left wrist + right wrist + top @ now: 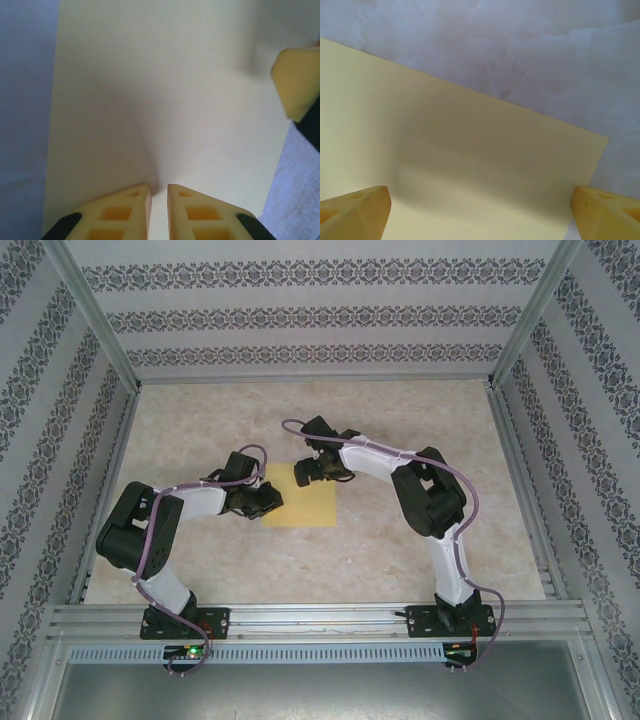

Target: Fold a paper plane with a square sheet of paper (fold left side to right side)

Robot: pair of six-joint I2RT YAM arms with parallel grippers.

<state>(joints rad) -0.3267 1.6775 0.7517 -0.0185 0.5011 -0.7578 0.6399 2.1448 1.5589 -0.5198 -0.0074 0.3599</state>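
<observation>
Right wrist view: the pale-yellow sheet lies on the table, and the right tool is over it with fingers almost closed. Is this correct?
Not quite. The right wrist view shows the right tool with fingers wide apart, not almost closed. The pale-yellow sheet does lie on the table below it.

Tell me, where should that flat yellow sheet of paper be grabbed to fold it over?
Grip the pale-yellow square sheet of paper at its left edge, coming in low from the left, where the left end effector sits. It lies thin and flat on the marbled table, so probably only a pinched-up edge gives any hold.
</observation>
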